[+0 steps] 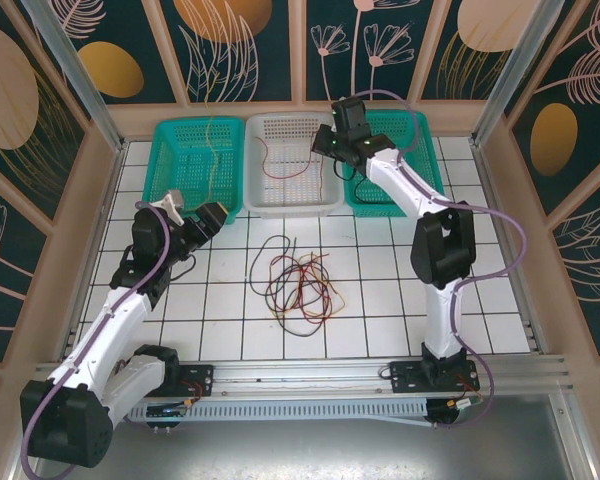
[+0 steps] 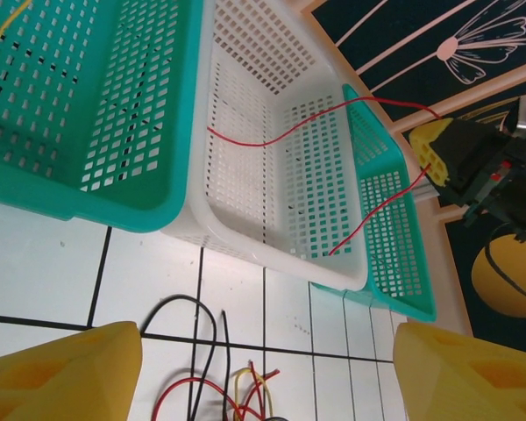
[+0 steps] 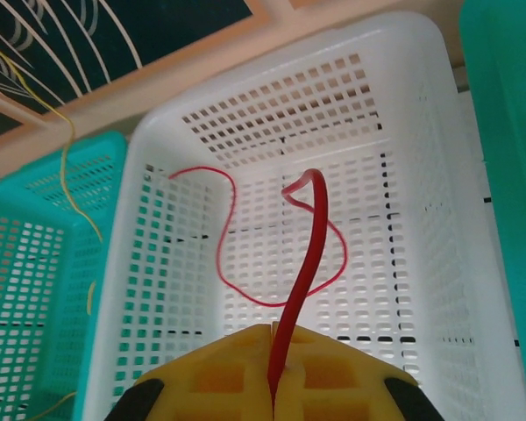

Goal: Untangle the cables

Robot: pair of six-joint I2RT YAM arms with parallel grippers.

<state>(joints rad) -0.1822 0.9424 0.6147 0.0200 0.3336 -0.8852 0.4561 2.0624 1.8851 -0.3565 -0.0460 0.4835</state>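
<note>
Right gripper (image 3: pixel 272 355): clamped on red cable (image 3: pixel 313 237) over white basket (image 3: pixel 421 175), far middle. Left gripper (image 2: pixel 263 368): wide, empty. Yellow cable (image 1: pixel 211 150): left teal basket (image 1: pixel 160 180). Tangle (image 1: pixel 298 280): centre tiles, judged mostly unsorted.

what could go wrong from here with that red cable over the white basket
1. The right tool is shut on the red cable above the white basket; released now, its tail may drape over the wall instead of landing inside.
2. Pulling it could snag the cable in the basket's holes.
3. The left tool, open and facing the tangle, might pinch several cables together.
</note>
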